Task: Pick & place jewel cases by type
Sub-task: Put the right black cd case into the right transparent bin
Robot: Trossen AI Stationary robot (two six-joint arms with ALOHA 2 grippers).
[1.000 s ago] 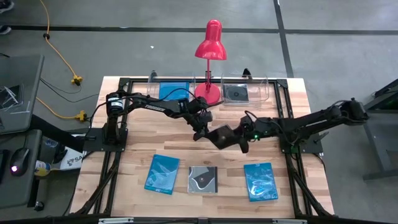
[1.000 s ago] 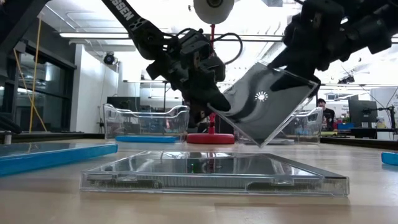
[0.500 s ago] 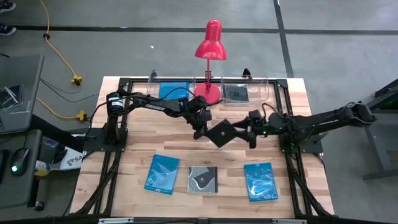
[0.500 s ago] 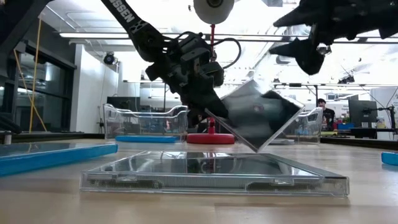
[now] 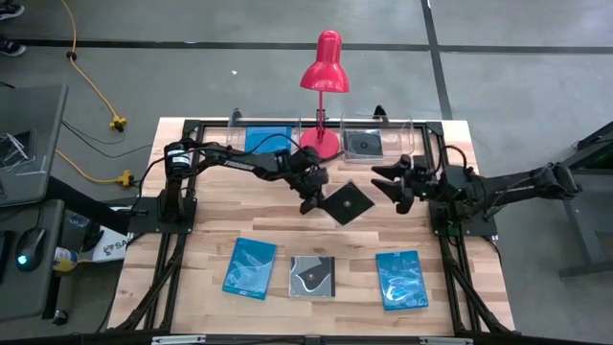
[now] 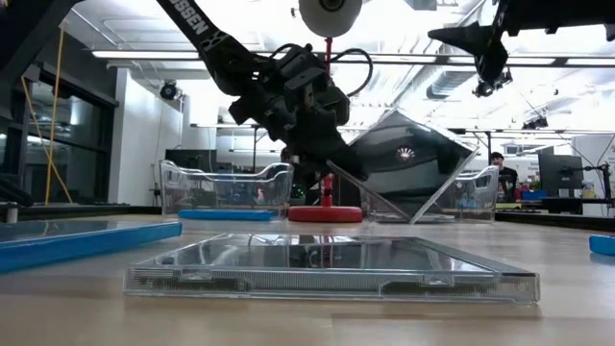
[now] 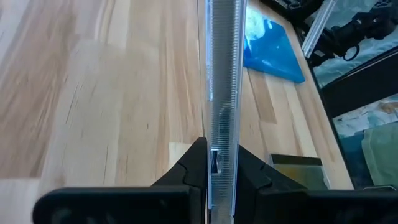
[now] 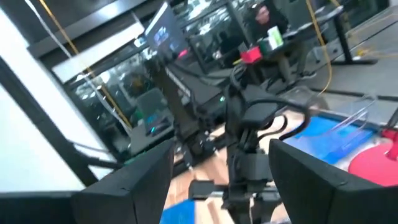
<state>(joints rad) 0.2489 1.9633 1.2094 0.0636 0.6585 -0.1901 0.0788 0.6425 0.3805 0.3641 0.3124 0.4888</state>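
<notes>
Dark jewel case (image 5: 347, 202) pinched by left tool (image 5: 311, 201) above wooden table (image 5: 206, 240).

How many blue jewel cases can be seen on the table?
3: one in the back left clear tray, one at the front left, one at the front right. None seems hidden.

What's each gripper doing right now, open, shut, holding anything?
Left gripper: shut on the black jewel case, held above the table's middle.
Right gripper: open, empty, just right of that case.
</notes>
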